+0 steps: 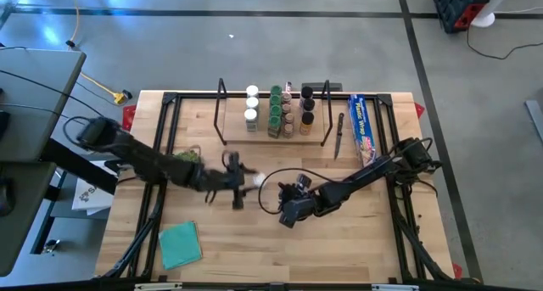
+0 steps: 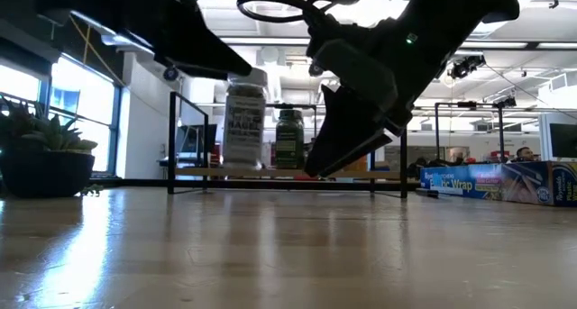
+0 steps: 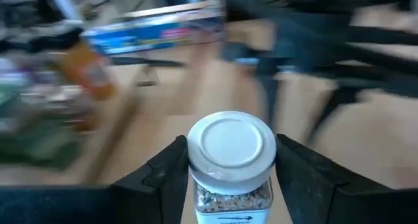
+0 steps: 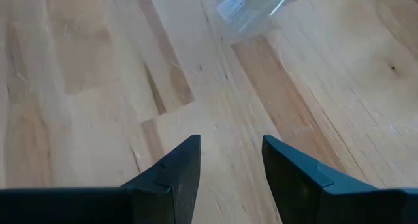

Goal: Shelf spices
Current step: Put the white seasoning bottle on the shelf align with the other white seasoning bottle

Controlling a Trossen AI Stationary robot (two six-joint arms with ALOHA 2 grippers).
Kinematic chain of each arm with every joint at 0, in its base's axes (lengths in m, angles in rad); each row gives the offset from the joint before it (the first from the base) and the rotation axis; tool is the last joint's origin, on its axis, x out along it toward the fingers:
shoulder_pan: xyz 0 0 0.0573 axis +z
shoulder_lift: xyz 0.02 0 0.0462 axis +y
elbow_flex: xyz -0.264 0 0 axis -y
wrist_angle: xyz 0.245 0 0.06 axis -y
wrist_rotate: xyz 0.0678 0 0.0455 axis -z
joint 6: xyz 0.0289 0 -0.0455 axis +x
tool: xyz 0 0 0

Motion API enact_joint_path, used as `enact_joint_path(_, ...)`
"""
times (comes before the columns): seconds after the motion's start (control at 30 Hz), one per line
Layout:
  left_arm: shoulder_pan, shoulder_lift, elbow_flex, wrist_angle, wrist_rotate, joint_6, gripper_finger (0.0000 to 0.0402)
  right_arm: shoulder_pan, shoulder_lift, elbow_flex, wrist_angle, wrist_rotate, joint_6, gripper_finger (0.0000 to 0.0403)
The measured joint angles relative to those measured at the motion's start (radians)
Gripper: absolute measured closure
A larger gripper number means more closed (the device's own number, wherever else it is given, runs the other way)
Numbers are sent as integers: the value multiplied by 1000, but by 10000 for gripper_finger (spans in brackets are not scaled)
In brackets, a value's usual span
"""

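The left pincer (image 1: 240,181) reached toward mid-table, fingers (image 3: 163,178) spread; the right pincer (image 1: 288,213) hung low nearby, parted and empty.

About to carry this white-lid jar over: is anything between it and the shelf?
Nothing visible. The left gripper has the white-lid jar between its fingers at mid-table; bare wood lies between it and the shelf. The right gripper sits off to the side.

white-lidded spice jar (image 3: 231,160) stands upright between the left gripper (image 3: 230,178) fingers, clear body, speckled seasoning inside; the other spices (image 1: 278,109) sit in upright rows on the shelf (image 1: 273,131), well beyond that gripper, lids white, green, brown, black
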Motion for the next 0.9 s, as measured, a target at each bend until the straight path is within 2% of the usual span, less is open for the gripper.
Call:
enact_joint_path(0.1, 100, -106, 0, -101, 28, 71, 221, 1, 0, 0, 0, 2, 0, 245)
enact_joint_path(0.2, 230, -168, 1, -152, 119, 148, 239, 0, 0, 0, 0, 24, 0, 245)
enact_joint_path(0.33, 383, -176, 1, -164, 244, 227, 258, 0, 0, 0, 0, 28, 0, 245)
enact_joint_path(0.47, 484, -174, 1, -166, 275, 284, 284, 0, 0, 0, 0, 30, 2, 245)
enact_joint_path(0.57, 515, -181, 1, -162, 338, 287, 299, 2, 0, 0, 0, 30, 2, 245)
enact_joint_path(0.77, 492, -166, 1, -216, 493, 222, 302, 14, 0, 0, -12, 33, 1, 245)
enact_joint_path(0.83, 469, -140, 1, -217, 484, 222, 298, 15, 0, 0, -13, 34, 0, 245)
enact_joint_path(0.9, 445, -96, 1, -206, 412, 212, 296, 15, 0, 0, -13, 41, 0, 245)
